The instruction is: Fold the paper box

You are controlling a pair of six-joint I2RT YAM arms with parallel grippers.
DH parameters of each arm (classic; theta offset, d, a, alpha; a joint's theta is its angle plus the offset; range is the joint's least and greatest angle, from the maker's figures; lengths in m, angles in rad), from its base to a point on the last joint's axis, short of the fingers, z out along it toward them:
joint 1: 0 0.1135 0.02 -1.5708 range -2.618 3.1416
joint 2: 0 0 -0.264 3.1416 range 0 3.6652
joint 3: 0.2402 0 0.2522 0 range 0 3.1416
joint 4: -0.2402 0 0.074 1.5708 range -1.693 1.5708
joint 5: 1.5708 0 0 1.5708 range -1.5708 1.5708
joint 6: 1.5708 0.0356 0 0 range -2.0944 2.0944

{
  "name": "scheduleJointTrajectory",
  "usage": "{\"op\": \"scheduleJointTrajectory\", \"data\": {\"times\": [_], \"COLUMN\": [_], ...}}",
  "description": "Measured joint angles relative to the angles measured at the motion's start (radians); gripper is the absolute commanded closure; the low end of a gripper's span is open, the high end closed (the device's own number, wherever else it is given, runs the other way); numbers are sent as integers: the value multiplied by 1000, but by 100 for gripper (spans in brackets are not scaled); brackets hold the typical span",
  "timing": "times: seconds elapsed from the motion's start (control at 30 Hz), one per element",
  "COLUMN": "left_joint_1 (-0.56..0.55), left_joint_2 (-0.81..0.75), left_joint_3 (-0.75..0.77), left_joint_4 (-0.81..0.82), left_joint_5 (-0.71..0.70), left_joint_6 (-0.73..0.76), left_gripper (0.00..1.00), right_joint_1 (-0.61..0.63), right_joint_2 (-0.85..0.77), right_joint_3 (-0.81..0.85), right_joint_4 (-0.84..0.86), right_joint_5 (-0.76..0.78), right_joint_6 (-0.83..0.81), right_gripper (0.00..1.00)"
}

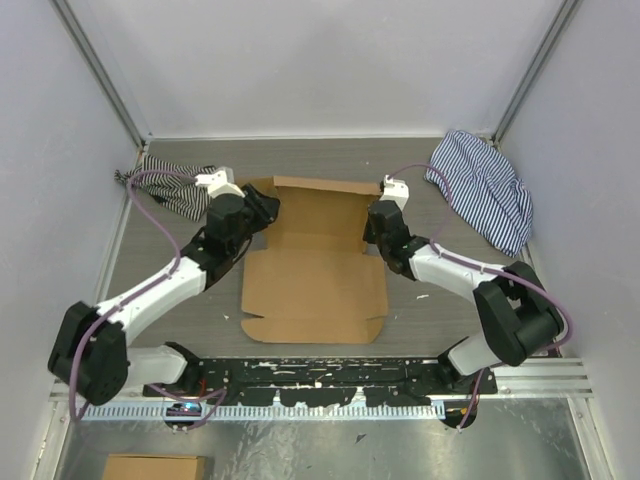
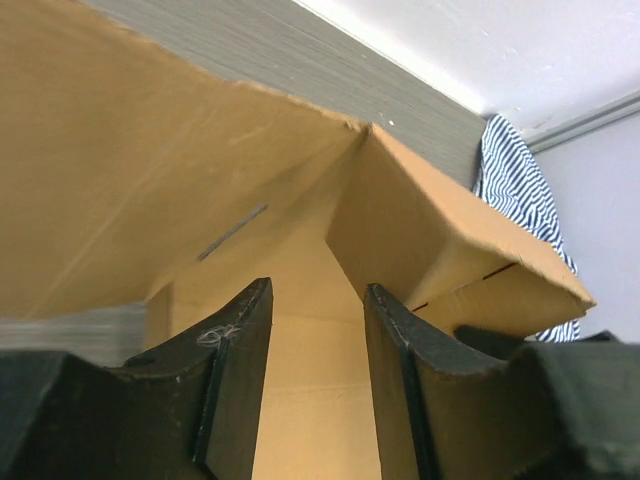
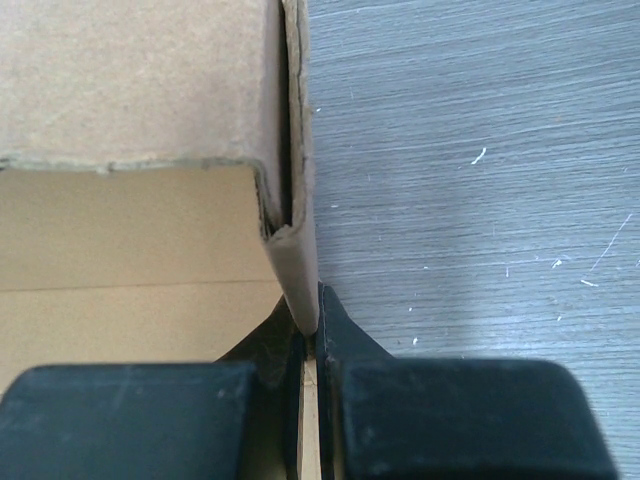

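While my left arm (image 1: 150, 290) and right arm (image 1: 450, 265) angle inward across the counter (image 1: 410, 320), I see the paper box (image 1: 315, 270) lying between them. My right fingers (image 3: 345, 335) pinch its upright side wall, which runs straight ahead of them. My left fingers (image 2: 235, 370) stand narrowly apart, gripping nothing, with the box floor between them and a folded corner just beyond.

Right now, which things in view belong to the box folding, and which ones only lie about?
For the job:
- paper box
- left pincer, open
- right pincer, shut on the box's side wall

Lying about:
- left striped cloth
- right striped cloth
- small brown carton, in front of the arm bases
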Motion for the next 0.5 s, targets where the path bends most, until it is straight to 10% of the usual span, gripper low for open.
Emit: {"op": "scheduleJointTrajectory", "data": {"times": [0.5], "left_joint_1": [17], "left_joint_2": [-428], "left_joint_3": [-144], "left_joint_4": [-227], "left_joint_5": [-245], "left_joint_6": [254], "left_gripper": [40], "right_joint_1": [-103], "right_joint_2": [16], "right_joint_3": [60], "right_joint_4": [-102], "right_joint_5": [137], "right_joint_6": [-76], "right_gripper": [99]}}
